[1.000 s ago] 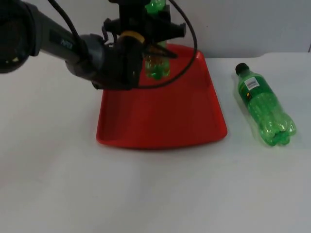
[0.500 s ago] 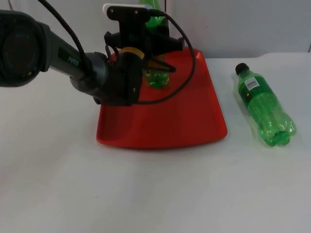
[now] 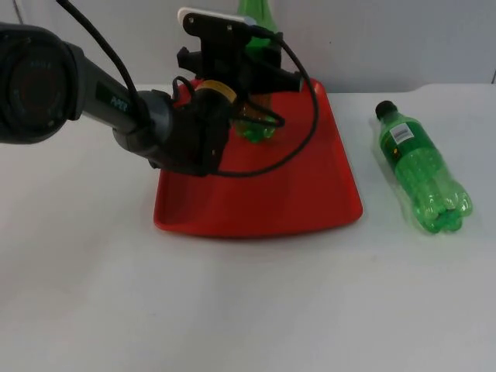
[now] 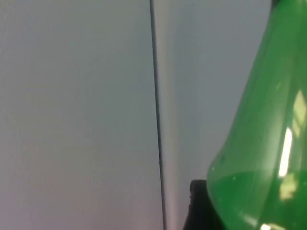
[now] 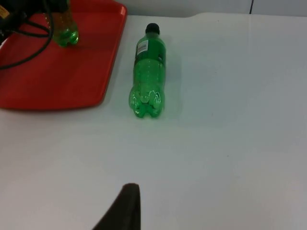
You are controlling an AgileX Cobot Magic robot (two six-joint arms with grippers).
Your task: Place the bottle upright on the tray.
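Note:
A green plastic bottle stands upright at the back of the red tray, its base on or just above the tray floor. My left gripper is shut on its upper body, with the tapering neck in view above it. In the left wrist view the bottle's shoulder stands close in front of the grey wall. A second green bottle with a black cap lies on its side on the table, right of the tray. My right gripper waits over the near table, well short of that lying bottle.
The grey partition wall rises directly behind the tray. White table top stretches in front of the tray and to its left. The left arm reaches across from the left over the tray's back left corner.
The left gripper has carried the bottle down and slightly right, bringing its base to the tray's back area. The lying bottle has not moved.

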